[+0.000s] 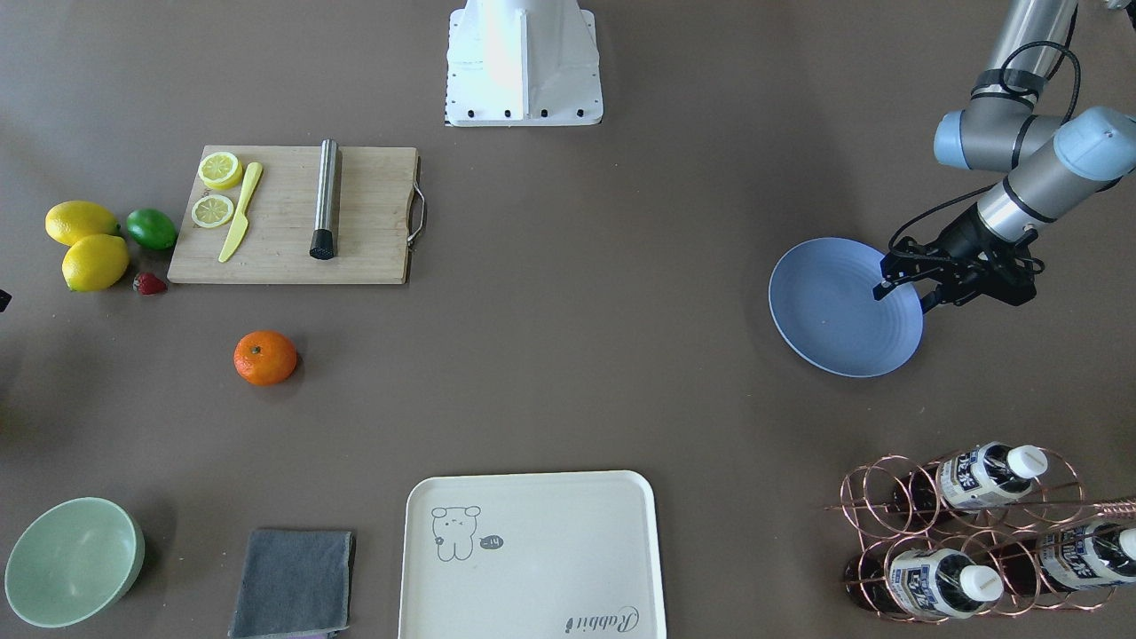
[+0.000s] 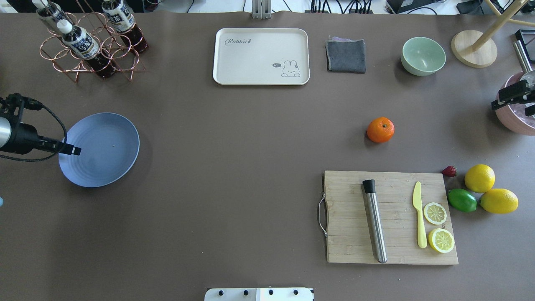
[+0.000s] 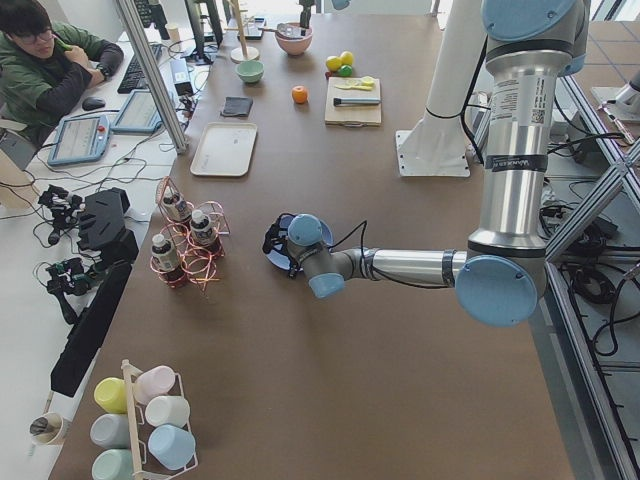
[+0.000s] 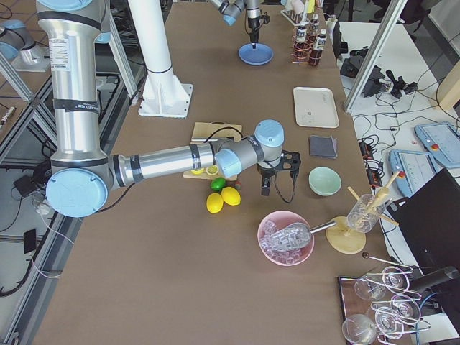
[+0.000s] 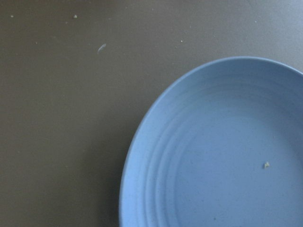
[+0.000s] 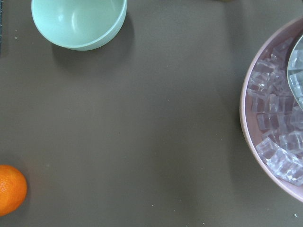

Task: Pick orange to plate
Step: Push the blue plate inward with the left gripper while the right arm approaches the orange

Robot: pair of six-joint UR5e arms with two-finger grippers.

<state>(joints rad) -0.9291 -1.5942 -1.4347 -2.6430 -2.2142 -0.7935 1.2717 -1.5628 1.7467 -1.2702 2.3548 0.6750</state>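
The orange [image 1: 265, 358] lies alone on the brown table, between the cutting board and the green bowl; it also shows at the lower left edge of the right wrist view as the orange [image 6: 10, 189]. The blue plate [image 1: 830, 330] sits empty at the far other end. My left gripper [image 1: 905, 295] hangs open over the plate's rim with nothing in it. My right gripper [image 2: 513, 106] is open and empty at the table's right edge, by the pink bowl, well off to the side of the orange [image 2: 380, 129].
A wooden cutting board [image 2: 351, 246] carries a steel rod, a yellow knife and lemon slices. Two lemons, a lime [image 2: 462, 200] and a strawberry lie beside it. A cream tray [image 2: 261, 56], grey cloth, green bowl [image 2: 423, 55], pink ice bowl [image 6: 279, 118] and bottle rack [image 2: 83, 42] ring the table.
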